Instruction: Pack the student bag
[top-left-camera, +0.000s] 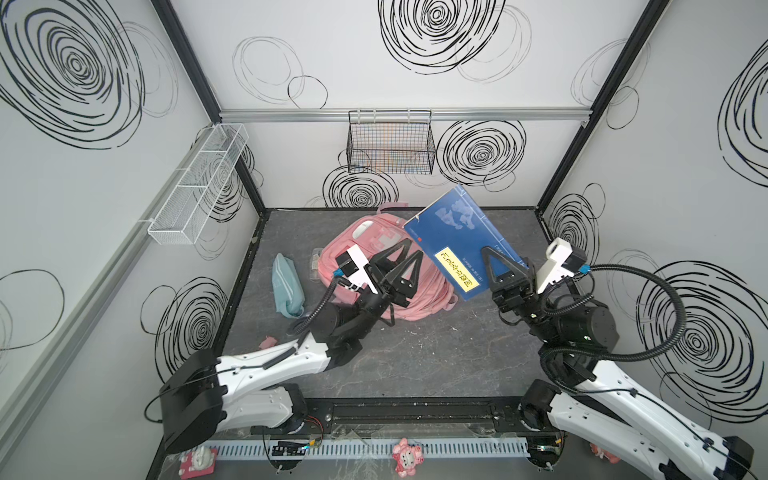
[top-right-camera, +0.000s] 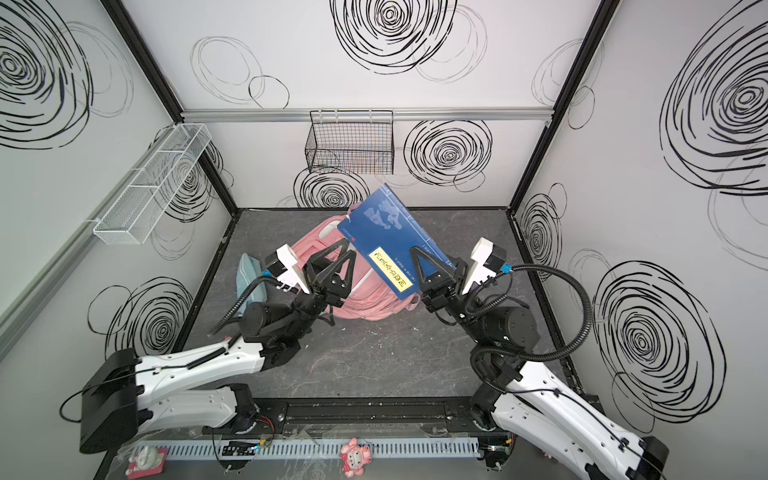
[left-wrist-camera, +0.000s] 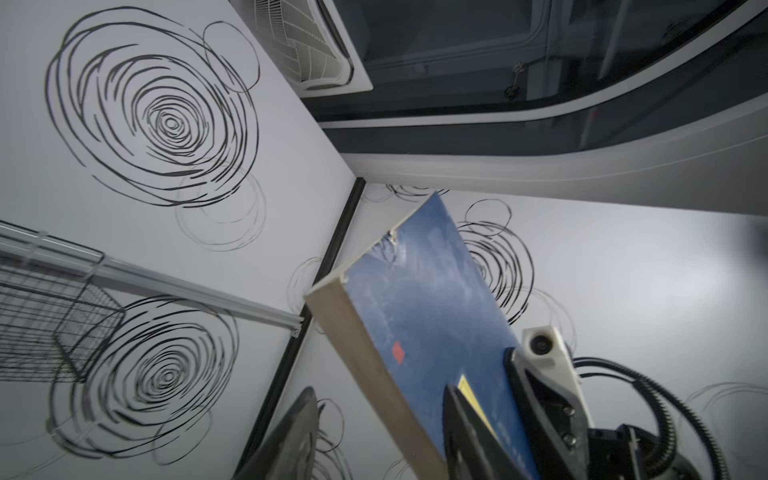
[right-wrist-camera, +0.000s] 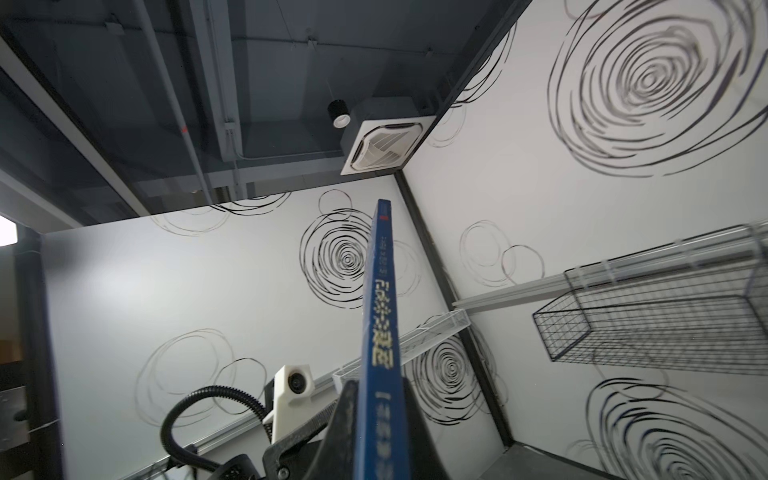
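Observation:
The student bag (top-left-camera: 415, 303) (top-right-camera: 365, 305), pink, lies flat on the grey floor at the middle back. Above it a large blue book (top-left-camera: 451, 228) (top-right-camera: 384, 230) with a yellow label is held up, tilted. My right gripper (top-left-camera: 488, 253) (top-right-camera: 416, 251) is shut on the book's spine edge; in the right wrist view the gripper (right-wrist-camera: 378, 386) clamps the spine (right-wrist-camera: 380, 324) from both sides. My left gripper (top-left-camera: 410, 250) (top-right-camera: 348, 248) stands open at the book's opposite edge. The left wrist view has the book (left-wrist-camera: 424, 316) with its page edge between the gripper's (left-wrist-camera: 379, 388) spread jaws.
A teal zip pouch (top-left-camera: 286, 286) (top-right-camera: 249, 278) lies left of the bag, with a clear plastic case (top-left-camera: 316, 259) between them. A small pink scrap (top-left-camera: 268, 341) lies near the left arm. A black wire basket (top-left-camera: 390, 145) hangs on the back wall, a white mesh rack (top-left-camera: 195, 183) on the left wall.

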